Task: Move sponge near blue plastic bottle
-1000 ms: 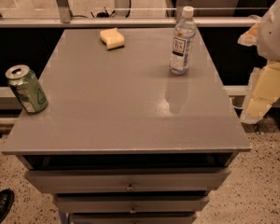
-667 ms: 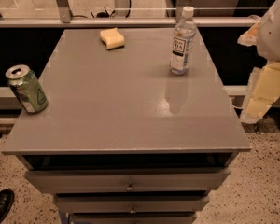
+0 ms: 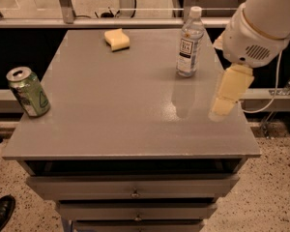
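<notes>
I am looking down at a grey table [image 3: 111,115]. The sponge [image 3: 117,39], pale yellow, lies flat near the far edge, left of centre. The blue plastic bottle [image 3: 190,42] stands upright with its white cap on, toward the far right and well apart from the sponge. My gripper [image 3: 223,105] hangs above the table's right edge, on the near side of the bottle, touching neither one. I cannot tell whether it is released or clenched. A green can [image 3: 28,92] stands upright at the left edge. Drawers [image 3: 135,190] sit under the tabletop.
</notes>
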Motion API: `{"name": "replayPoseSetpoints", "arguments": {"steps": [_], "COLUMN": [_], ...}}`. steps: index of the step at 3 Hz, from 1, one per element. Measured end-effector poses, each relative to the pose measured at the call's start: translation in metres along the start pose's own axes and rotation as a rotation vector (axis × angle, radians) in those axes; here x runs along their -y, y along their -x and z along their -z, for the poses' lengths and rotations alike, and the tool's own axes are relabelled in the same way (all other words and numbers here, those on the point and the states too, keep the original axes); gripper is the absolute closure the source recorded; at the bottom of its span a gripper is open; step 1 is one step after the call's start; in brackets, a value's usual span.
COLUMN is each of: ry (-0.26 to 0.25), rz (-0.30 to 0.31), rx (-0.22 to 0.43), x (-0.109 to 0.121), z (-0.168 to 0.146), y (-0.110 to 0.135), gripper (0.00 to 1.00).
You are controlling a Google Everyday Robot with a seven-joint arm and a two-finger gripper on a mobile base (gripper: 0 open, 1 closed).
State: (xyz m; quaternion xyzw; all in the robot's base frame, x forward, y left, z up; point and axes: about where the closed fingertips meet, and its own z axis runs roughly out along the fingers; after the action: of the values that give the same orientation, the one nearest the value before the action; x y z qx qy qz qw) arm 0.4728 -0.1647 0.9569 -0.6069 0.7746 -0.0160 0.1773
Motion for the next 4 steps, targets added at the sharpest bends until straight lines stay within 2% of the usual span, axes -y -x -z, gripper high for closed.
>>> {"name": "replayPoseSetpoints", "arguments": {"steps": [2,4], "ry": [-0.012,-0.017], "rz": [-0.010,-0.006], "rx": [0.137,0.154], "x": [0.035,0.037], "z": [-0.036,-0.038], "y": [0.085,0.089], "gripper": [0.00,0.00]}}
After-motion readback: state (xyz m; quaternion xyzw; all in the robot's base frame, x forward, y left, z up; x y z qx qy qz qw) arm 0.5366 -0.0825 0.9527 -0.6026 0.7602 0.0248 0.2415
